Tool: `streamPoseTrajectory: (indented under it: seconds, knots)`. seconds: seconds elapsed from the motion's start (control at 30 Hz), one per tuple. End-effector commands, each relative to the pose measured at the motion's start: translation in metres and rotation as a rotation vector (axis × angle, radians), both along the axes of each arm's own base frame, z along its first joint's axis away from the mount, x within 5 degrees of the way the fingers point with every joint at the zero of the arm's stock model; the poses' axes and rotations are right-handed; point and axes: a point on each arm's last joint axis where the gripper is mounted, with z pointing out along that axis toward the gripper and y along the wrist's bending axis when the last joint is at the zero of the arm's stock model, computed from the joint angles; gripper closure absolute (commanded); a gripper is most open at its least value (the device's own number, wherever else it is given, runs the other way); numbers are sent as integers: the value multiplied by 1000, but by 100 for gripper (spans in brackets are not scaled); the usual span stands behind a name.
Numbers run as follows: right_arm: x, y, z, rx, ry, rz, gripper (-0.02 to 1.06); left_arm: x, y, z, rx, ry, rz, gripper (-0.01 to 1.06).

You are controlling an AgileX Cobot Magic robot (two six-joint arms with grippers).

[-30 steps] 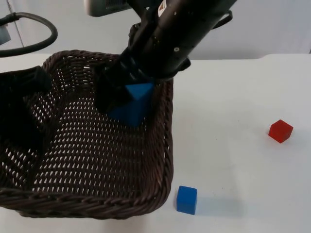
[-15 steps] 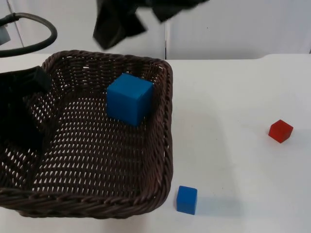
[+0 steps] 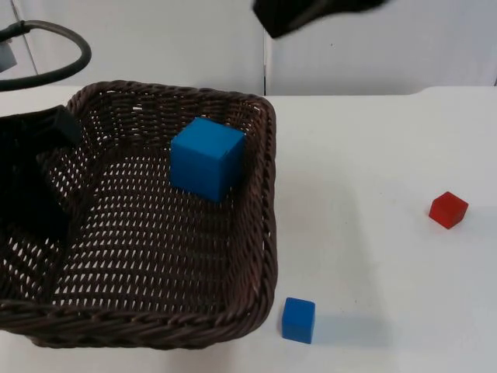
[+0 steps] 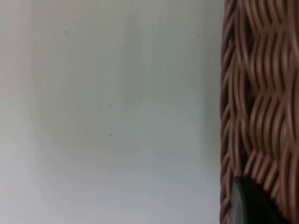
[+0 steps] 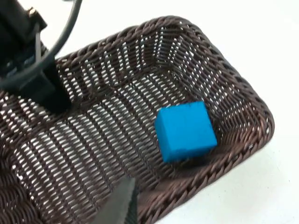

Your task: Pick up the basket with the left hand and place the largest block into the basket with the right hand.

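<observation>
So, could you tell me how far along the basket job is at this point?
The placing looks done: the big blue block sits inside the basket. In hand: the left gripper grips the basket's rim, and the right gripper is up near the wall. Nothing obvious is left; the small blue block and red block lie on the table.

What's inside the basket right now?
One large blue block sits in the basket, near its far right corner. The left gripper holds the left rim and covers part of the floor there, so that patch cannot be checked. The small blue block lies outside on the table.
</observation>
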Motion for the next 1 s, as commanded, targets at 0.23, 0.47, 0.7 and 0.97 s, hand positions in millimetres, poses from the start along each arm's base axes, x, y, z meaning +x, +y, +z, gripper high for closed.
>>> streamPoseTrajectory:
  seconds: [0.23, 0.47, 0.7, 0.97]
  knots:
    - [-10, -9, 2, 53, -49, -6, -1, 2, -3, 5, -67, -15, 56, 105]
    - [-9, -8, 4, 68, -60, -8, -1, 2, -3, 5, -62, -19, 56, 105]
    - [-9, -8, 4, 75, -48, -19, -1, 6, -2, 6, -53, -55, 71, 105]
    - [-9, -8, 4, 82, -54, -19, -1, 24, 3, -8, -10, -131, 132, 105]
